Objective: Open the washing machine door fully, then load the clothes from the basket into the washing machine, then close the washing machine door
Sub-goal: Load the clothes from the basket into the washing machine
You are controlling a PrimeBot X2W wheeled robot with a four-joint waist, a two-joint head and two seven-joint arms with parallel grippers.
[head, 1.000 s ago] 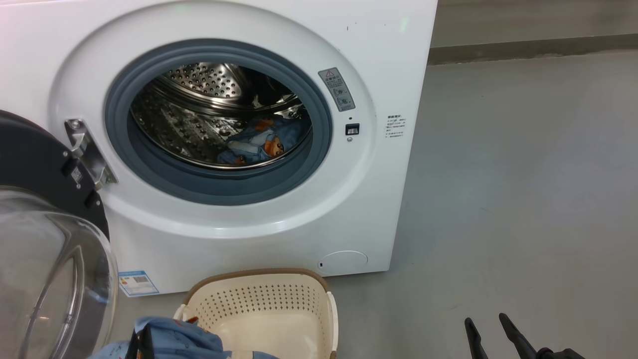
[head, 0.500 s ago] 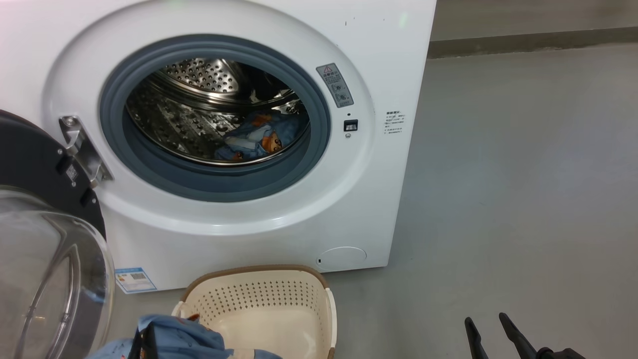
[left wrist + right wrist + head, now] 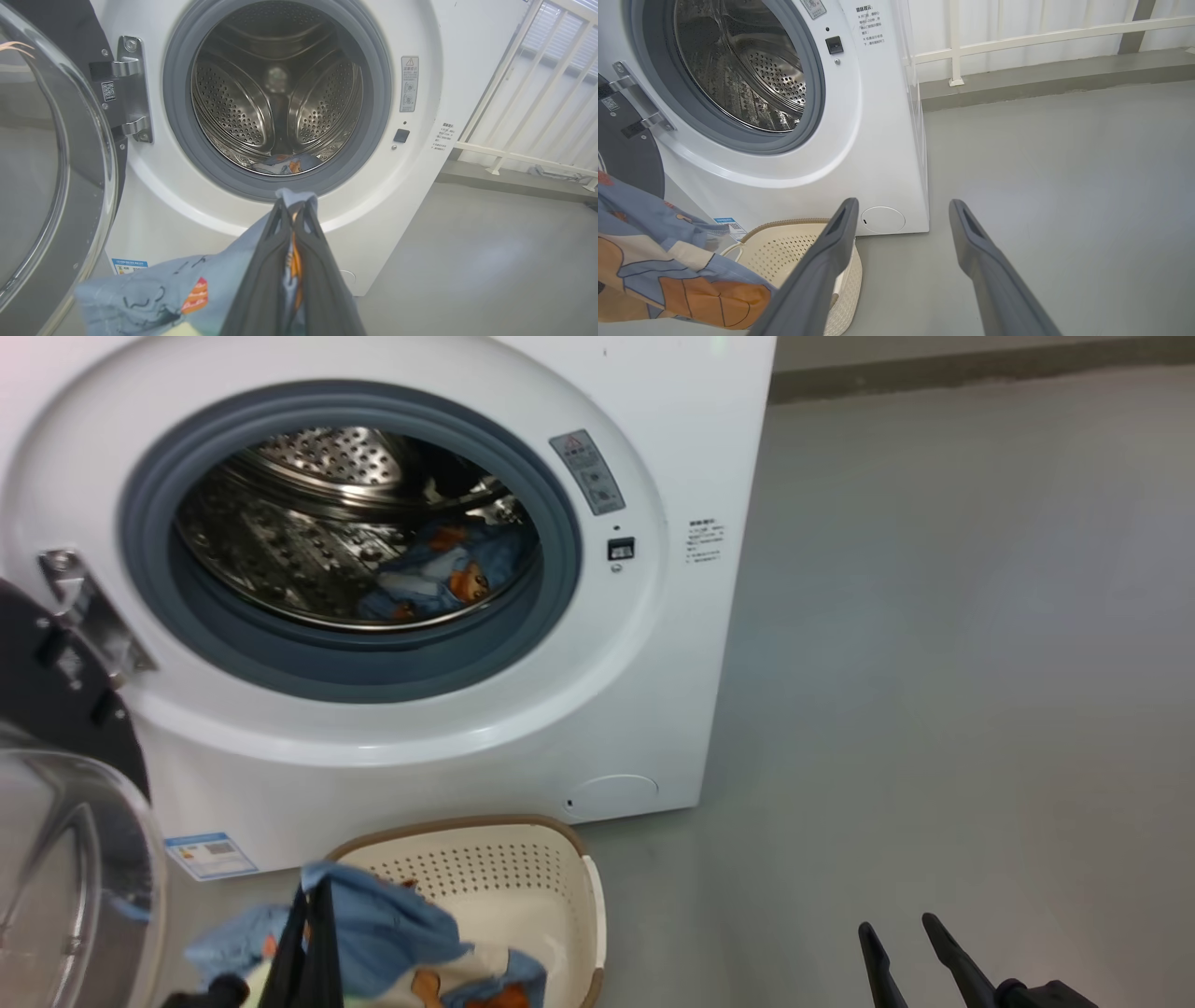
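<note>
**Mid-load, here's how it sits**

The white box-shaped front-loading washing machine (image 3: 653, 476) stands on a grey floor (image 3: 934, 616). Its big round door (image 3: 65, 803), glossy black rim with a bulging clear glass centre, hangs wide open off the metal hinge (image 3: 84, 607) on the machine's left side. The left gripper (image 3: 293, 212) has its two dark fingers pinched tight on a light blue cloth (image 3: 154, 294) with orange cartoon prints. It's held up in front of the machine, low against the front panel under the grey rubber gasket (image 3: 345, 663). More blue and orange fabric (image 3: 439, 579) lies at the bottom of the perforated steel drum (image 3: 280, 523). The small cream perforated plastic basket (image 3: 485, 868) with the brown rim sits on the floor right in front of the machine. The held cloth hangs over its left end, and I can't really tell if it touches. The right gripper (image 3: 899, 926) is spread wide with nothing in it, over the floor off to the machine's right.
</note>
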